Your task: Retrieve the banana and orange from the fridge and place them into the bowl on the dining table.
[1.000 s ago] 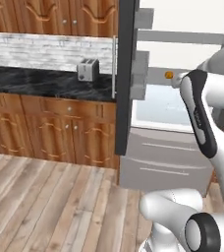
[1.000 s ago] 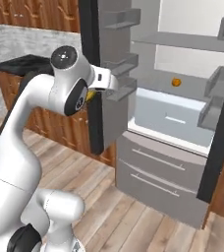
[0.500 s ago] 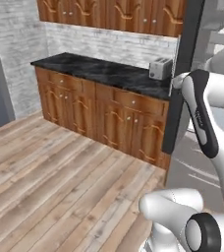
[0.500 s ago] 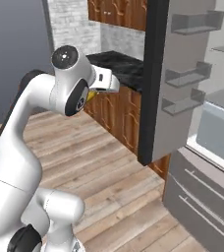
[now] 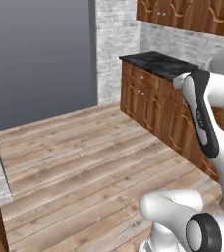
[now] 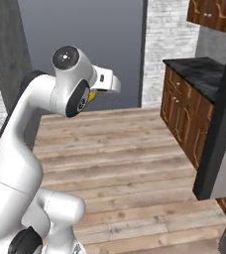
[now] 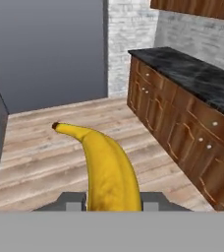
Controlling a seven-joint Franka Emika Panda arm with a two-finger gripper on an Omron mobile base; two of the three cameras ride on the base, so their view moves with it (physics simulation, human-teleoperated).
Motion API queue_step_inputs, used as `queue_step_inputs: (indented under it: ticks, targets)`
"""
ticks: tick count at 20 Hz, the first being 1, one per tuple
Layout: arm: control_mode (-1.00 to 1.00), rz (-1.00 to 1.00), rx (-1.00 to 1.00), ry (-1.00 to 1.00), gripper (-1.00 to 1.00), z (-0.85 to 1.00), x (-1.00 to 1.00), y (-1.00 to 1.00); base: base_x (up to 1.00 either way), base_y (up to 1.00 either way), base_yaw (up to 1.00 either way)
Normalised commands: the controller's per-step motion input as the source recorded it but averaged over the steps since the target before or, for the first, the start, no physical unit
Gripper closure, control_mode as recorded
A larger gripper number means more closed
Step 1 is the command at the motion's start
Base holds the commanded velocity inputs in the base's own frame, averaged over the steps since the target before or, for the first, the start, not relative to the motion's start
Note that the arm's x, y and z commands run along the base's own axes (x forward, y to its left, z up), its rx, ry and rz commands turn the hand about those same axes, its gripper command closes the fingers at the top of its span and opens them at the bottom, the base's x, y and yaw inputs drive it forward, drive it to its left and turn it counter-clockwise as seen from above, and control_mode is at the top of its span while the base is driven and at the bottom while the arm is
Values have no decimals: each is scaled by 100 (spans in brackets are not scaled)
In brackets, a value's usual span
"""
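Gripper (image 7: 112, 199): closed on the banana (image 7: 106, 170), the fruit clamped between the two fingers.
Banana: held in the gripper, dark tip pointing forward and left over the wooden floor (image 7: 50, 157); also seen yellow beside the arm's wrist (image 6: 92, 95).
Writing: none legible anywhere.
Edges: black counter (image 7: 197, 78) with wooden cabinets (image 7: 182, 140) runs ahead on the right.
Open room: bare floor ahead and left, up to the grey wall (image 7: 45, 49).

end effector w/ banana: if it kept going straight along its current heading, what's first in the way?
Nothing near, as far as the hand view shows. The end effector, shut on the banana, points over open wooden floor toward the grey wall. That wall or the floor looks like first contact; depth is unclear.
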Motion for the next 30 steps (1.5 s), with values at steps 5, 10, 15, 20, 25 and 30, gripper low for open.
queue_step_inputs:
  ticks: [5,10,15,20,25,30]
  targets:
    - [100,0,0,0,100,0,0,0,0,-24,66]
    - [100,0,0,0,100,0,0,0,-2,-20,67]
    - [100,0,0,0,100,0,0,0,-27,-9,75]
    - [100,0,0,0,100,0,0,0,-7,0,81]
    - [100,0,0,0,100,0,0,0,25,0,75]
    - [100,0,0,0,100,0,0,0,39,0,73]
